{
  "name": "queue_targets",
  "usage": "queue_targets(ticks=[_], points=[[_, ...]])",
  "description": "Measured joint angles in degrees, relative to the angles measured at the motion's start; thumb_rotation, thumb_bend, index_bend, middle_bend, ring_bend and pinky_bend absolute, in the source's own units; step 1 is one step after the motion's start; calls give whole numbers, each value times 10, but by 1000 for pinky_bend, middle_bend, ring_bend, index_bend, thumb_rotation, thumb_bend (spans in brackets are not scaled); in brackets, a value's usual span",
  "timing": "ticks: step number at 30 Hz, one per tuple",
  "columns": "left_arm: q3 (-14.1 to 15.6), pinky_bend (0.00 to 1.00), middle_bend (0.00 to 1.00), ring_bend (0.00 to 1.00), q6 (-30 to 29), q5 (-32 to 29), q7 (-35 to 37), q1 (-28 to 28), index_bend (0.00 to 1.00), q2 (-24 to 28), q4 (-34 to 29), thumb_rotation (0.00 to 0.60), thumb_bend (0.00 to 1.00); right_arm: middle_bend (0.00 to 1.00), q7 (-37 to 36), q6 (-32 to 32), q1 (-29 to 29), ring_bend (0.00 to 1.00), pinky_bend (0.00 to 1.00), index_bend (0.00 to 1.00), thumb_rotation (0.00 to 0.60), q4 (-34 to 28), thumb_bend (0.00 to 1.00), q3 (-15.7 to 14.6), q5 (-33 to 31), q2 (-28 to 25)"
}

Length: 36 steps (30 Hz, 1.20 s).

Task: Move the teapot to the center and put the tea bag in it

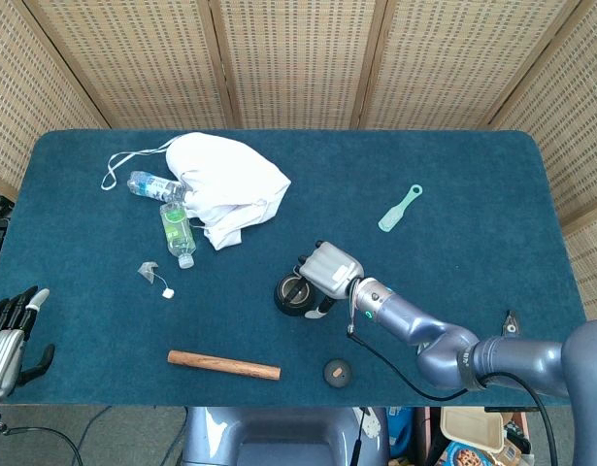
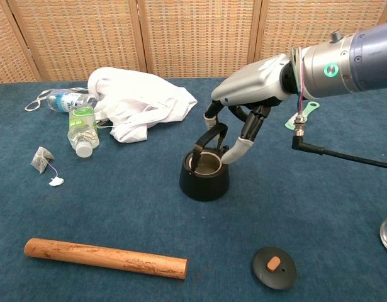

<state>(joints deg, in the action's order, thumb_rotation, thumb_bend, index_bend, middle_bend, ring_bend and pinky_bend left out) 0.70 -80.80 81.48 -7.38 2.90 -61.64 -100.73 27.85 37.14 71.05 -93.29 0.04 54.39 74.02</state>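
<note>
Two hands are mine, and only the right hand (image 2: 243,116) is at work: it hovers over the squat black teapot (image 2: 205,177), fingers spread and curved downward, gripping nothing. One pale fingertip (image 2: 234,153) hangs just past the pot's rim at its three o'clock; I cannot tell whether it touches. The teapot's flat black strap handle (image 2: 207,137) stands upright beneath my palm, between the fingers. The pot sits open-mouthed near the middle of the blue-carpeted table (image 1: 473,175), its round black lid (image 2: 274,267) lying apart at five o'clock. The small grey pyramid tea bag (image 2: 41,158), with string and white tag, lies well off at nine o'clock. My left hand (image 1: 5,333) rests idle at the table's edge, fingers loosely apart, holding nothing.
</note>
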Motion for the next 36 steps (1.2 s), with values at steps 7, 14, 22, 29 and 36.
queue_targets(ticks=[7,14,22,29,36], points=[[-1,0,0,53,-2,5,-7,1,41,4,-9,600,461,373,-10,4,-14,603,308,409,233,-19,196,-5,9,-21],[0,0,0,57,0,10,-8,5,41,7,-13,600,460,354,-25,30,-33,488,308,409,231,-36,196,2,27,-42],[-7,0,0,57,13,29,-20,26,41,16,-11,600,460,304,-35,84,-68,285,312,409,522,-58,198,8,33,-70],[-16,0,50,106,29,42,-66,50,41,22,-10,600,464,299,-48,174,-126,266,313,409,600,-85,198,12,45,-90],[-29,0,56,107,72,37,-139,91,58,27,-19,600,465,298,-53,291,-218,256,312,409,600,-123,198,7,74,-115]])
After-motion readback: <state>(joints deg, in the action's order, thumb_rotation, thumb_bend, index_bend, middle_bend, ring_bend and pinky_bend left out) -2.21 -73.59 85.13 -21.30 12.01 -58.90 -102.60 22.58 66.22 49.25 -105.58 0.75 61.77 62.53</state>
